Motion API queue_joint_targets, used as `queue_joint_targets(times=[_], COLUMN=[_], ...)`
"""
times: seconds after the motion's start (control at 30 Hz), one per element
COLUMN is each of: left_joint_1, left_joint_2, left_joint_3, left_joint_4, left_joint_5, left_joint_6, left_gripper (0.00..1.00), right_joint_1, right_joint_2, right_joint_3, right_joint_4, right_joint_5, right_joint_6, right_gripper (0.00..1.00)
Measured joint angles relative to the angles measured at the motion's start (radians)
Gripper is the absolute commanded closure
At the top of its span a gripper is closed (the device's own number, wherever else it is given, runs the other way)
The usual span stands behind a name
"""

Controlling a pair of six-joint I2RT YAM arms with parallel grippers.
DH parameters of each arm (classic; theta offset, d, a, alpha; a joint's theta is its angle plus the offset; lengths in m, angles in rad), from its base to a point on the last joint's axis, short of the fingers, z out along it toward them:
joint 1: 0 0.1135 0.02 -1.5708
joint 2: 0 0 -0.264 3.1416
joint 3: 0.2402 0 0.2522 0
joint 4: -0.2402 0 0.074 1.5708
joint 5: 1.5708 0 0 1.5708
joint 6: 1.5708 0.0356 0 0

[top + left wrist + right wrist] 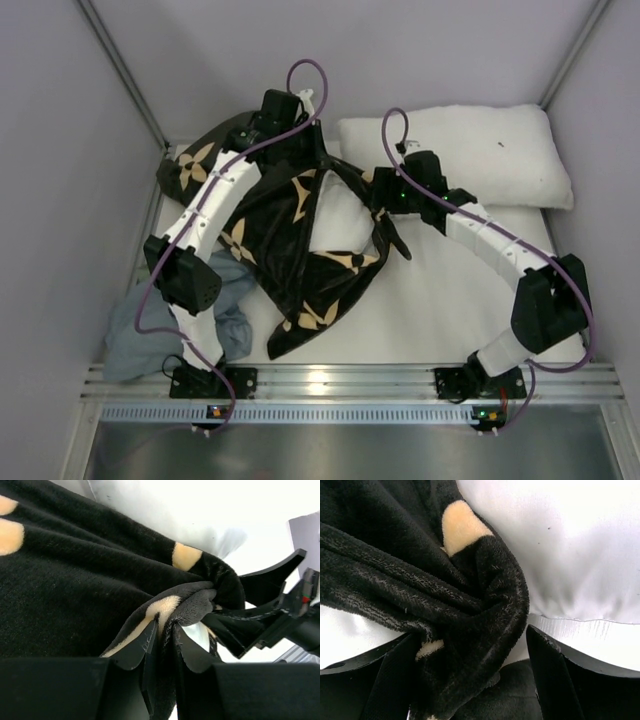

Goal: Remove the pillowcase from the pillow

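**Two grippers met on one fold of the pillowcase, pillow only partly in**

The pillowcase [300,270] lay crumpled across the middle and left of the table [440,300], its black cloth pulled up into a ridge between the two arms. The pillow [338,215] showed white through the gap in the cloth, so it looked only partly covered. A second pillow [470,150] lay bare at the far right, and a blue-grey cloth [150,325] sat bunched by the left arm's base.

The left gripper [165,640] was nearly closed, with a thin fold of the pillowcase pinched between its fingers. The right gripper [472,635] stood wide open. A thick bunch of the same fold sat between its fingers and rested against one of them, but it was not clamped. In the left wrist view the two grippers were just beside each other on that fold.

The step in hand looked like a handover or re-grip while putting the pillow into the case. The next move probably called for the right gripper to close firmly on the bunch. Then it could pull the cloth over the pillow, taking care to catch only cloth and not the white pillow just behind.
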Motion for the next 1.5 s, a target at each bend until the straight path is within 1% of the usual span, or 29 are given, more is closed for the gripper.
queue_joint_targets(times=[0.03, 0.1, 0.13, 0.17, 0.2, 0.23, 0.27, 0.3, 0.33, 0.4, 0.43, 0.5, 0.6, 0.67, 0.77, 0.87, 0.9, 0.93, 0.97, 1.0, 1.13, 1.27, 1.33, 1.4, 1.43, 1.5], left_joint_1=[0.000, 0.000, 0.000, 0.000, 0.000, 0.000, 0.000, 0.000, 0.000, 0.000, 0.000, -0.004, -0.031, -0.088, -0.253, -0.417, -0.460, -0.492, -0.516, -0.529, -0.550, -0.548, -0.547, -0.548, -0.548, -0.548], left_joint_2=[-0.003, -0.013, -0.018, -0.024, -0.030, -0.037, -0.043, -0.050, -0.056, -0.071, -0.081, -0.113, -0.192, -0.255, -0.339, -0.378, -0.380, -0.378, -0.370, -0.359, -0.275, -0.201, -0.183, -0.171, -0.167, -0.157], left_joint_3=[-0.008, -0.021, -0.026, -0.032, -0.039, -0.046, -0.052, -0.056, -0.058, -0.059, -0.060, -0.067, -0.097, -0.118, -0.141, -0.172, -0.187, -0.206, -0.229, -0.244, -0.301, -0.324, -0.324, -0.324, -0.324, -0.324], left_joint_4=[0.002, 0.005, 0.006, 0.008, 0.009, 0.010, 0.010, 0.010, 0.009, 0.006, 0.004, 0.001, -0.004, -0.008, -0.006, 0.002, 0.003, 0.005, 0.005, 0.003, 0.002, -0.002, -0.001, 0.000, 0.000, 0.001], left_joint_5=[-0.005, -0.017, -0.023, -0.027, -0.034, -0.042, -0.053, -0.063, -0.076, -0.102, -0.114, -0.139, -0.182, -0.218, -0.267, -0.306, -0.319, -0.335, -0.362, -0.388, -0.491, -0.563, -0.586, -0.604, -0.612, -0.636], left_joint_6=[0.000, 0.002, 0.002, 0.004, 0.008, 0.007, 0.007, 0.007, 0.008, 0.008, 0.009, 0.010, 0.013, 0.016, 0.024, 0.026, 0.027, 0.027, 0.029, 0.031, 0.045, 0.063, 0.072, 0.082, 0.086, 0.093], left_gripper=[0.77, 0.72, 0.68, 0.60, 0.57, 0.52, 0.48, 0.35, 0.30, 0.24, 0.23, 0.21, 0.21, 0.21, 0.22, 0.25, 0.28, 0.32, 0.39, 0.42, 0.44, 0.42, 0.38, 0.32, 0.24, 0.17], right_joint_1=[-0.002, -0.004, -0.004, -0.004, -0.004, -0.004, -0.004, -0.004, -0.004, -0.004, -0.004, -0.004, -0.005, -0.005, -0.005, -0.010, -0.013, -0.016, -0.019, -0.023, -0.034, -0.042, -0.046, -0.050, -0.052, -0.058], right_joint_2=[0.000, -0.003, -0.004, -0.004, -0.004, -0.004, -0.004, -0.004, -0.003, -0.003, -0.003, -0.003, -0.001, 0.000, 0.000, 0.002, 0.002, 0.002, 0.002, 0.002, 0.002, 0.002, 0.000, -0.002, -0.002, -0.005], right_joint_3=[0.000, 0.000, 0.000, 0.000, 0.000, -0.001, -0.001, -0.004, -0.006, -0.011, -0.013, -0.019, -0.019, -0.019, -0.020, -0.020, -0.020, -0.021, -0.024, -0.027, -0.047, -0.064, -0.077, -0.091, -0.095, -0.105], right_joint_4=[0.002, 0.008, 0.008, 0.009, 0.009, 0.009, 0.010, 0.011, 0.011, 0.015, 0.016, 0.020, 0.022, 0.023, 0.024, 0.025, 0.025, 0.026, 0.030, 0.032, 0.050, 0.063, 0.066, 0.071, 0.071, 0.077], right_joint_5=[-0.005, -0.008, -0.009, -0.010, -0.012, -0.013, -0.014, -0.016, -0.018, -0.020, -0.023, -0.024, -0.025, -0.025, -0.027, -0.035, -0.042, -0.048, -0.056, -0.064, -0.091, -0.111, -0.116, -0.122, -0.126, -0.141], right_joint_6=[0.000, -0.001, -0.002, -0.006, -0.002, 0.000, 0.001, 0.003, 0.004, 0.007, 0.009, 0.011, 0.012, 0.013, 0.013, 0.013, 0.014, 0.016, 0.018, 0.019, 0.026, 0.030, 0.032, 0.037, 0.039, 0.043], right_gripper=[0.30, 0.43, 0.60, 0.67, 0.72, 0.77, 0.78, 0.80, 0.82, 0.87, 0.94, 1.00, 1.00, 1.00, 1.00, 1.00, 1.00, 1.00, 1.00, 1.00, 1.00, 1.00, 1.00, 1.00, 1.00, 1.00])
